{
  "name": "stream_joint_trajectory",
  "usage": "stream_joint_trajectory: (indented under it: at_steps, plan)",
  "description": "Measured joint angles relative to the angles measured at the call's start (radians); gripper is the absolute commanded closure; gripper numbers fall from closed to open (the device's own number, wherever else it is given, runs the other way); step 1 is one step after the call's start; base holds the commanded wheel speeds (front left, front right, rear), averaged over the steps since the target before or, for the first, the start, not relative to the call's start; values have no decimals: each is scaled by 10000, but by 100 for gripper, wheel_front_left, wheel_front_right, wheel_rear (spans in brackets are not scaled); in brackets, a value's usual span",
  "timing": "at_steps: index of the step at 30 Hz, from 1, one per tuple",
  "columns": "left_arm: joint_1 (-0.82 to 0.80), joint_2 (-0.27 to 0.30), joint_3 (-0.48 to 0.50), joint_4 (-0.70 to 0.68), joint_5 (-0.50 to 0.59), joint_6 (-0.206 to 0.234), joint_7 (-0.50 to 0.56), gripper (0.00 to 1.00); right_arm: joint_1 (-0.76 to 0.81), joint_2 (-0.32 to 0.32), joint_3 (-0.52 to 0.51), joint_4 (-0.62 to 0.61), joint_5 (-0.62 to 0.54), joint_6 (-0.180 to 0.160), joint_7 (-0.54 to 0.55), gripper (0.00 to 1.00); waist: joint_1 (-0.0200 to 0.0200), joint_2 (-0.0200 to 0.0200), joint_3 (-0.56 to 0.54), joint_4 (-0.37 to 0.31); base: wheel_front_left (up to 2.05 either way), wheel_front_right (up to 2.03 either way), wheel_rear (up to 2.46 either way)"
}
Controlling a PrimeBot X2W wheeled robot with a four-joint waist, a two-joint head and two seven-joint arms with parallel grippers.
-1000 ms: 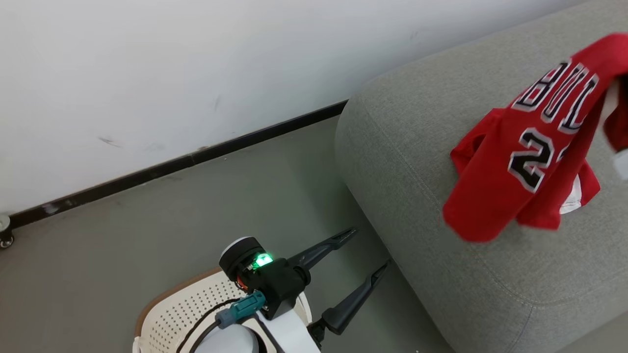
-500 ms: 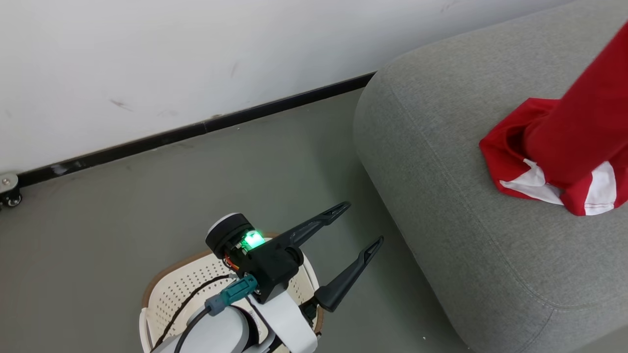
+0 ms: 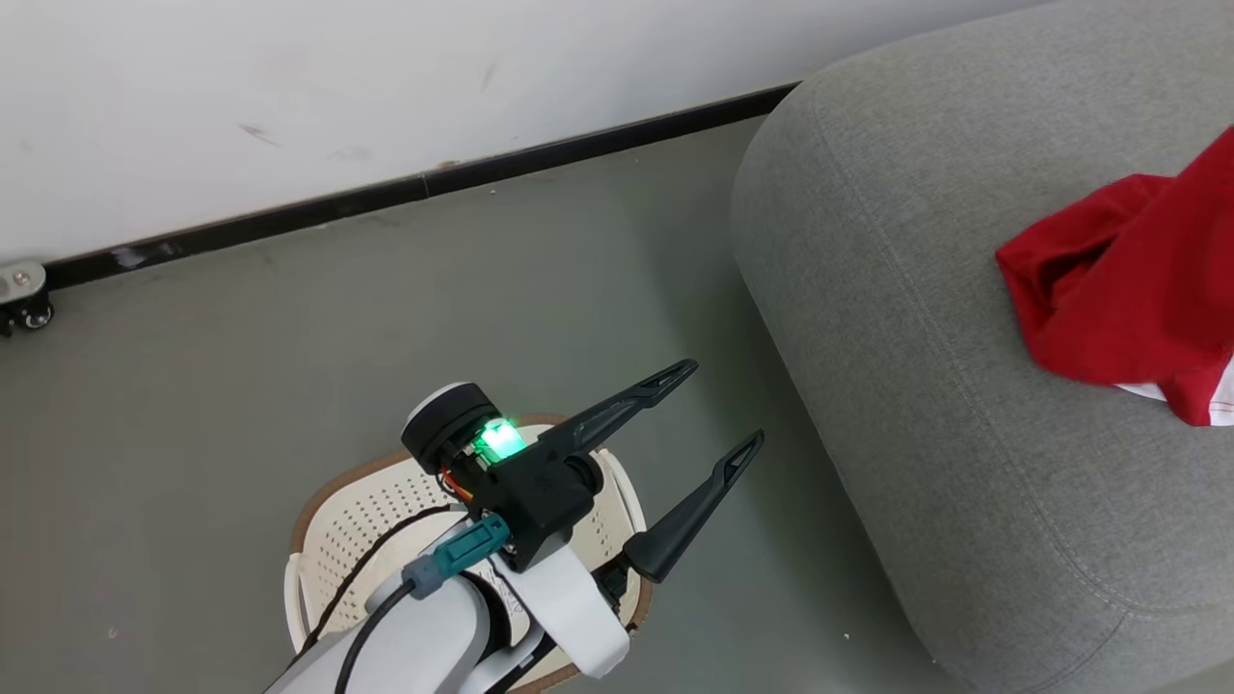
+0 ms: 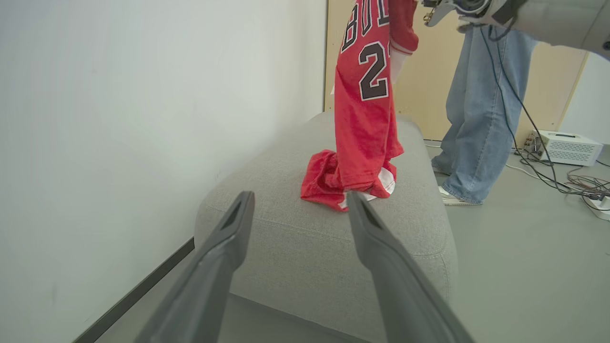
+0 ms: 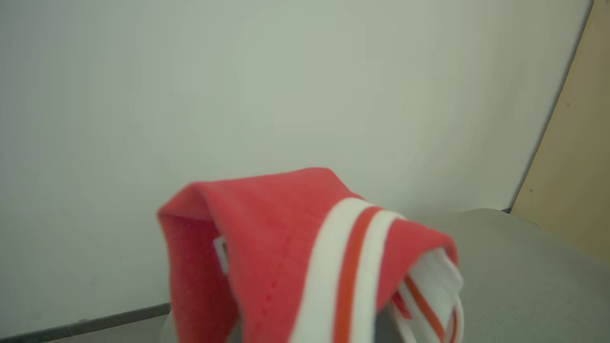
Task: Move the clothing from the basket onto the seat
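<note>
- Step in hand: placing. The right gripper (image 4: 431,5) is clamped on the top of the clothing (image 4: 364,119). The jersey hangs from it, with its lower end bunched on the seat (image 3: 916,386).
- The left gripper (image 3: 723,403) has its jaws wide apart and empty, over the basket (image 3: 357,520) on the floor beside the seat.
- Next, my read: lower the right arm so the cloth piles on the seat top, then release.
- Risk: in the right wrist view the cloth drapes over the fingers, so it may snag on release.
- The basket's inside is mostly hidden by the left arm; can't tell if anything remains.
- Around: a person (image 4: 476,105) stands by the seat's far end, with a box (image 4: 564,145) and cables (image 4: 572,183) on the floor. Nothing blocks the drop.
</note>
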Motion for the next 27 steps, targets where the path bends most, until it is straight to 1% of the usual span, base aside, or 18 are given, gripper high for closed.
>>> stream_joint_trajectory:
  at_steps: [7, 15, 27]
  plan:
    - [-202, -4, -10, -59, 23, -2, 63, 0, 929, 759, 203, 479, 61, 0, -188, 100, 0, 0, 340, 137, 0, 0, 0]
    - [-412, -6, -10, -52, 35, -4, 65, 0, 1891, 1051, 309, 1135, 142, 0, -380, 100, 0, 0, 632, 199, 0, 0, 0]
    - [-528, 100, 25, 228, 36, -6, 61, 0, 2518, 1732, 412, 1716, 295, 0, -880, 100, 0, 0, 853, -45, 0, 0, 0]
